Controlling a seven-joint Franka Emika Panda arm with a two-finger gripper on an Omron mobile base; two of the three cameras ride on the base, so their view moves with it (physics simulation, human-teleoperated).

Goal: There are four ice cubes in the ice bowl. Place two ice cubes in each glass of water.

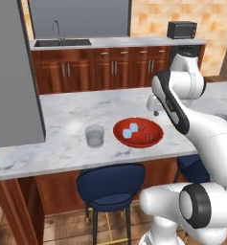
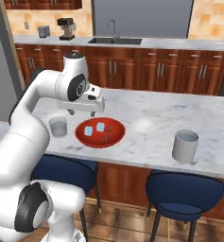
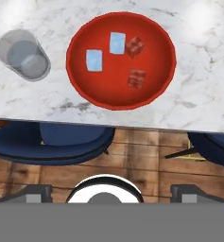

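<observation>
The red ice bowl (image 1: pixel 118 132) (image 2: pixel 81 137) (image 3: pixel 79 84) sits near the front edge of the marble counter. In it lie two pale-blue ice cubes (image 3: pixel 94 60) (image 1: pixel 133 128) (image 2: pixel 89 131) and two more cubes that look reddish through the bowl (image 3: pixel 134 47). A clear glass of water (image 1: pixel 94 136) (image 2: pixel 58 126) (image 3: pixel 23 54) stands just left of the bowl. The ribbed grey glass (image 2: pixel 185 146) stands well to the right. My gripper (image 1: pixel 155 109) (image 2: pixel 81 113) (image 3: pixel 111 193) hangs above the bowl, pointing down, open, with nothing between its fingers.
Blue bar stools (image 1: pixel 111 184) (image 2: pixel 184 189) stand under the counter's front edge. A tall grey cabinet side (image 1: pixel 12 72) rises at the left. The back counter carries a sink (image 1: pixel 62 42), a microwave (image 1: pixel 182 29) and a coffee machine (image 2: pixel 65 28).
</observation>
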